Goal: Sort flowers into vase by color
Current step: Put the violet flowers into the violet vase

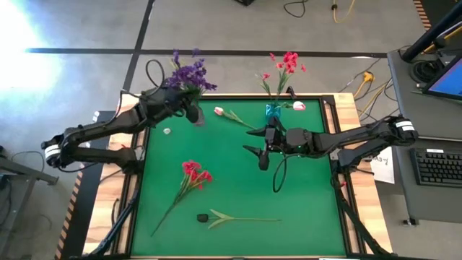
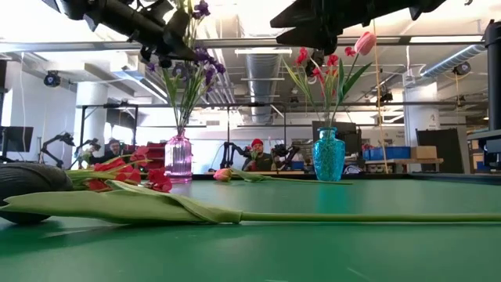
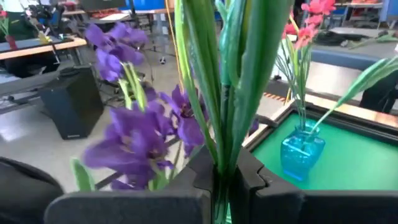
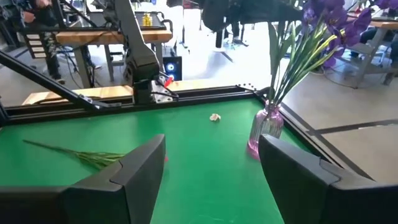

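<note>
My left gripper (image 1: 192,108) (image 3: 225,180) is raised at the table's far left, shut on a purple flower spray (image 3: 134,146). Beneath it stands a pink vase (image 2: 178,157) with purple flowers (image 4: 323,18). A teal vase (image 1: 273,110) at the far middle holds red sprays (image 2: 313,59) and a pale pink tulip (image 2: 364,41). My right gripper (image 1: 263,148) (image 4: 211,177) hangs open above the table's middle, holding nothing. On the table lie a pink tulip (image 1: 229,115), a red spray (image 1: 192,175) and a dark tulip (image 1: 204,217). My left gripper pinches the purple spray's green stems and leaves (image 3: 221,158) between its two fingers. The fingers (image 3: 255,180) come in about level and lie across the upright stems. The blossoms rise above the fingers. The stems' lower ends reach into the pink vase.
A small pale bit (image 1: 167,131) lies on the green mat (image 1: 303,209) near the left edge. The dark tulip's long stem (image 1: 253,219) runs along the near part of the mat. Cables and a desk with a keyboard (image 1: 438,166) sit beyond the right edge.
</note>
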### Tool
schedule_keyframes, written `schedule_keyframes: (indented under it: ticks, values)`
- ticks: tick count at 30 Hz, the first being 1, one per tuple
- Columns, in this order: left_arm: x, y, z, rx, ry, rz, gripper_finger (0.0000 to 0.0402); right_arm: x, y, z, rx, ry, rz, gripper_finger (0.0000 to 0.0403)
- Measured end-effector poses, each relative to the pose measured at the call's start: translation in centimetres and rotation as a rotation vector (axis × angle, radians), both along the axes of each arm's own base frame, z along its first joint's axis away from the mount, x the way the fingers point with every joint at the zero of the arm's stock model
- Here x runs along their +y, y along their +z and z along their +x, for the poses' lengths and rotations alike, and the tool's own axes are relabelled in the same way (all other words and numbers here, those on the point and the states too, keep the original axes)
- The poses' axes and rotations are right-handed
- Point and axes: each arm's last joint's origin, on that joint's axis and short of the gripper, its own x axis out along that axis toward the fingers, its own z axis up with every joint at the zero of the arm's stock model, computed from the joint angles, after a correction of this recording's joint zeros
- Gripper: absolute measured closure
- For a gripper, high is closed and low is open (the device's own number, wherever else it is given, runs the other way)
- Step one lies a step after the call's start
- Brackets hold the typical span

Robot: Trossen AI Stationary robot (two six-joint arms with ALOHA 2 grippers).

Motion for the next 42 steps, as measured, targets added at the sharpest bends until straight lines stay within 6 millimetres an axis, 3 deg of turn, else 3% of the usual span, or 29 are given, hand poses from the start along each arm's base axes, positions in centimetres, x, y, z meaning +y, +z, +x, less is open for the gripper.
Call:
schedule_keyframes:
  ticks: [7,16,42]
  values:
    - [1.2,0.0,-0.7,0.050,0.049,0.043,0.0400,-0.1,-0.1,0.0,0.002,-0.001,-0.001,0.0154]
    - [1.9,-1.0,-0.1,0.086,0.060,0.014,0.0400,-0.1,-0.1,0.0,0.004,-0.001,-0.001,0.0150]
    - [2.1,-2.4,-0.1,0.066,0.091,-0.106,0.0400,-0.1,-0.3,0.0,0.024,-0.003,0.006,0.0148]
